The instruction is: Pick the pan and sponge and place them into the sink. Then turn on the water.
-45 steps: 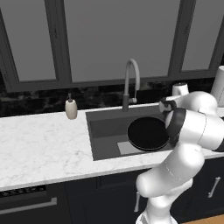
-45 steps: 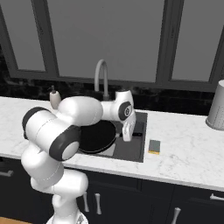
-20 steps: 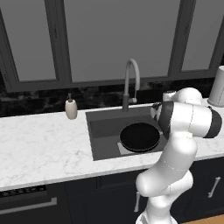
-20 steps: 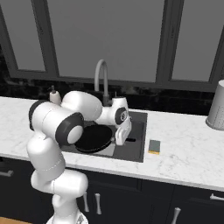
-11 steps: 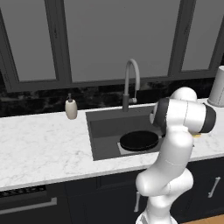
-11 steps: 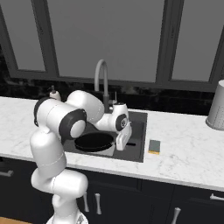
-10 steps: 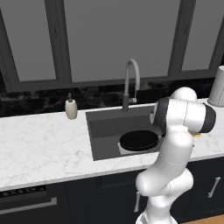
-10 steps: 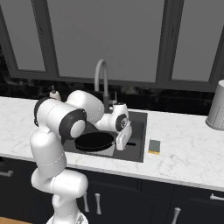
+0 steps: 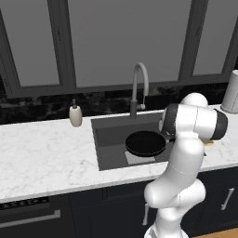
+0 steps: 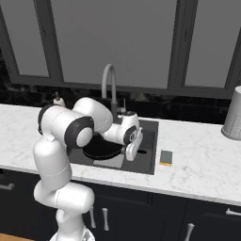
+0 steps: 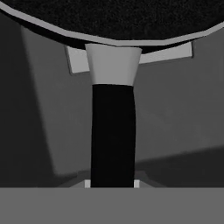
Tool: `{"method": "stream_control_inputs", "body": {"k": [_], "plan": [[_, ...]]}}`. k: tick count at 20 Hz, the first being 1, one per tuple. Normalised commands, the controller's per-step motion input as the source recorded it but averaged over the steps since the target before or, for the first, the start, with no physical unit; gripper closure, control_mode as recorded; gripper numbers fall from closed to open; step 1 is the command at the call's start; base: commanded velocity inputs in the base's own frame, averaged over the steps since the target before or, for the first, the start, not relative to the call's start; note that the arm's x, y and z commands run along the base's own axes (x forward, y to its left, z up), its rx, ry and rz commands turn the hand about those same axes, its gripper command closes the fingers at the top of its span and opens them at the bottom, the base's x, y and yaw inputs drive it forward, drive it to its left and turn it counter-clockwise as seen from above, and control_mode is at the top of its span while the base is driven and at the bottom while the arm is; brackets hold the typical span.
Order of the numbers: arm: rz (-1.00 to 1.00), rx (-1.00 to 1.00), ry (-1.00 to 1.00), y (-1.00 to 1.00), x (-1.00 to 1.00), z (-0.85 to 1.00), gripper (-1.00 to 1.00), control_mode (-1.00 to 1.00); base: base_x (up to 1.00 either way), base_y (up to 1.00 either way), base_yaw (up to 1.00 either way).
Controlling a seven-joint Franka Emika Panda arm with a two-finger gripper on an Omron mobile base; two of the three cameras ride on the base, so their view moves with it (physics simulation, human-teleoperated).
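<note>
The black pan (image 9: 145,142) lies low inside the dark grey sink (image 9: 109,135), over the lighter square on its bottom. My gripper (image 10: 129,153) reaches down into the basin at its right side and is shut on the pan's thin handle. In the hand view the handle (image 11: 113,131) runs from between my fingertips up to the pan (image 11: 113,17), with the sink floor (image 11: 175,113) behind it. The sponge (image 10: 165,157), yellow with a grey-green top, lies on the marble counter just right of the sink. The gooseneck faucet (image 9: 139,83) stands behind the basin; no water shows.
A beige soap dispenser (image 9: 75,115) stands on the counter left of the sink. A grey canister (image 10: 233,115) stands at the far right of the counter. Dark windows and a black backsplash run behind, and dark cabinets sit below the counter edge.
The arm has sunk lower and carried the pan down and a little leftward into the basin. The sponge has stayed in place.
</note>
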Motion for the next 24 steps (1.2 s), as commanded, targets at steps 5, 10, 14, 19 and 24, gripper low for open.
{"method": "stream_control_inputs", "body": {"k": [5,10,14,19,24], "plan": [[0.00,0.00,-0.13,0.00,0.34,-0.18,1.00,-1.00,0.00,0.00,0.00],[0.00,0.00,-0.11,0.00,0.13,-0.33,1.00,-1.00,0.00,0.00,0.00],[0.00,0.00,-0.07,0.00,0.19,-0.39,1.00,-1.00,0.00,0.00,0.00],[0.00,0.00,-0.05,0.00,0.17,-0.40,1.00,-1.00,0.00,0.00,0.00],[0.00,0.00,-0.03,0.00,0.26,-0.39,1.00,-1.00,0.00,0.00,0.00]]}}
